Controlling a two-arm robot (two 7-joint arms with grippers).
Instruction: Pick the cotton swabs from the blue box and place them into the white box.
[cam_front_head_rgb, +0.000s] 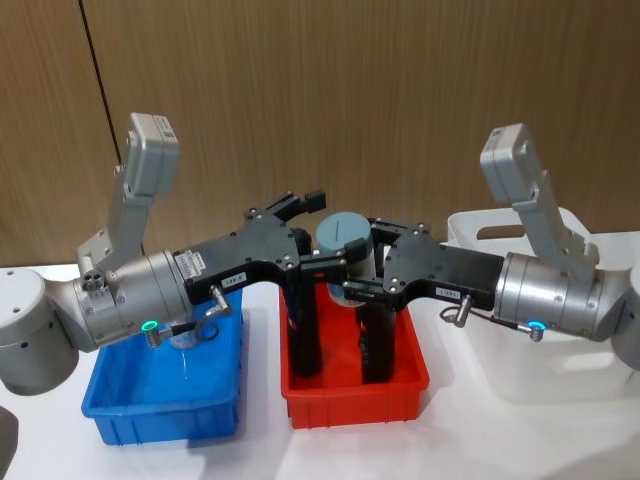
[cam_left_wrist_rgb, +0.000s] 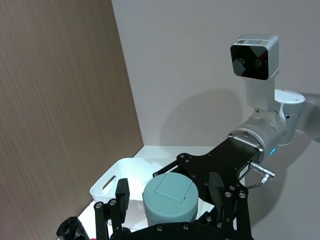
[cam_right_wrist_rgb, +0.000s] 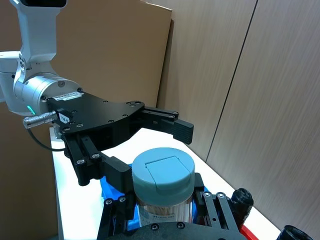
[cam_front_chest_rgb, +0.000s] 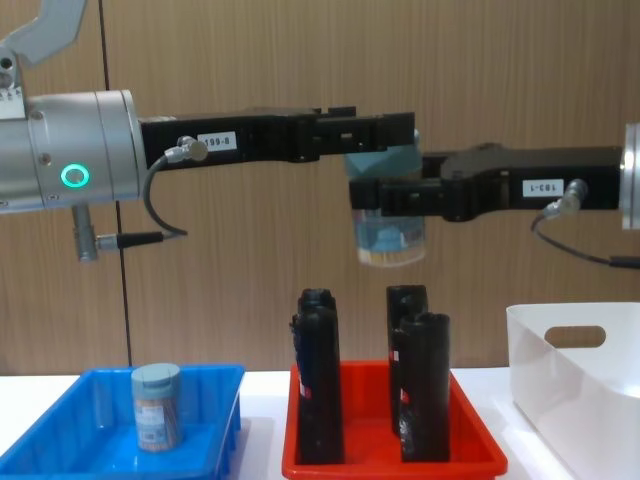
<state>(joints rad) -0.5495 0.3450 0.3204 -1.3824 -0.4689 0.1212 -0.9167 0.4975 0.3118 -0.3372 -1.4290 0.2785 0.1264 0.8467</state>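
One jar of cotton swabs (cam_front_head_rgb: 343, 235) with a grey-blue lid hangs in the air above the red tray. My right gripper (cam_front_head_rgb: 365, 262) is shut on its clear body (cam_front_chest_rgb: 388, 235). My left gripper (cam_front_head_rgb: 330, 230) stands open, its fingers (cam_right_wrist_rgb: 119, 172) spread on either side of the lid (cam_right_wrist_rgb: 162, 172). A second jar of cotton swabs (cam_front_chest_rgb: 157, 405) stands upright in the blue box (cam_front_chest_rgb: 60, 425) at the left. The white box (cam_front_head_rgb: 560, 350) sits at the right, beneath my right arm.
A red tray (cam_front_head_rgb: 350, 395) between the two boxes holds several tall black bottles (cam_front_chest_rgb: 318, 375), directly under the held jar. A wood-panelled wall runs close behind the table.
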